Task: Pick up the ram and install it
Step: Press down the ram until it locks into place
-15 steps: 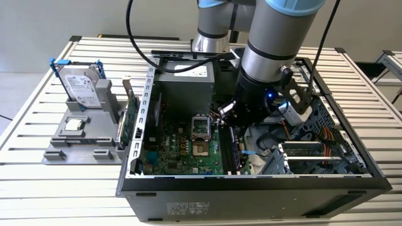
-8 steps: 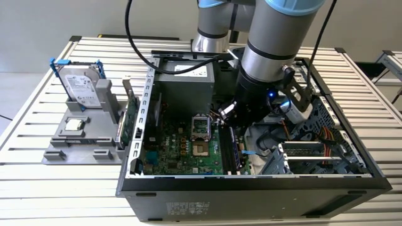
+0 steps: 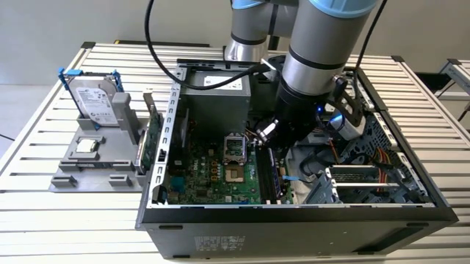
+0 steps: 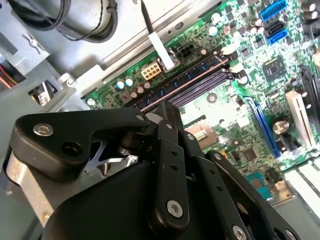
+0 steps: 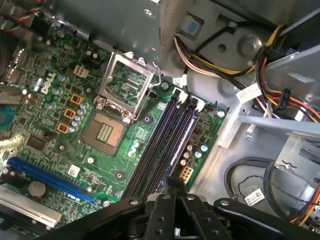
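Since the task ends at the motherboard [image 3: 213, 176], the arm reaches down into the open computer case [image 3: 294, 212], and the gripper [image 3: 268, 135] hangs over the bank of memory slots [image 3: 270, 173], at about 3 o'clock of the CPU socket [image 3: 233, 148] in the exterior view. Both wrist views look along the gripper [image 5: 172, 185] onto the same memory slots [image 5: 165, 135], so its axis stands square to their length (sensible for a stick that must seat edge-down).

Grip state: closed. Whether the ram is clamped edge-on in the gripper or already lies in a slot, we cannot tell.

Materials:
- Slots are long, narrow plastic channels, black and bluish, with pale end latches.
- The socket is a square hinged metal frame, lid raised.
- The board is glossy green and studded with small capacitors.
- The case is dull grey sheet steel.
- The gripper body is matte black with bright screw heads.

At 9 o'clock of the case, a grey holder tray [image 3: 96, 181] props the silver hard drive [image 3: 96, 102] and the green expansion card [image 3: 152, 137] upright, presumably for easy grasping.
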Tool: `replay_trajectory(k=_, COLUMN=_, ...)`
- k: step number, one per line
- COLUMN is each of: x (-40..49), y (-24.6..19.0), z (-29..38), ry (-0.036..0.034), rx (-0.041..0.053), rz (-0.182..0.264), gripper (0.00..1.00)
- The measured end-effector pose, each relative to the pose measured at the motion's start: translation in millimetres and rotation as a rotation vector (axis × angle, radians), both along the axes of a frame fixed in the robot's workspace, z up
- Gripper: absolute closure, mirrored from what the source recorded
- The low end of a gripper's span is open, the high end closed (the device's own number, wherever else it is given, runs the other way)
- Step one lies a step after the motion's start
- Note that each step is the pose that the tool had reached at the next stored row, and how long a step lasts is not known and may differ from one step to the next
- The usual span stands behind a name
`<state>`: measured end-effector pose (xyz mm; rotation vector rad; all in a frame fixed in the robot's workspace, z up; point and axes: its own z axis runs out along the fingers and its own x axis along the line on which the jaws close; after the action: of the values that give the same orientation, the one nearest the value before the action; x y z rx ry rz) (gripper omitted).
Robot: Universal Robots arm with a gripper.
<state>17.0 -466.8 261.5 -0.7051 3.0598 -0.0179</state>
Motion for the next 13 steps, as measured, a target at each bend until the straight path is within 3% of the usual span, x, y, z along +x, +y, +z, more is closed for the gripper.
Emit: replay_trajectory(k=13, x=0.0, y=2.1, z=-0.6, ry=0.0001, rx=-0.0001, rz=0.145, gripper=1.00)
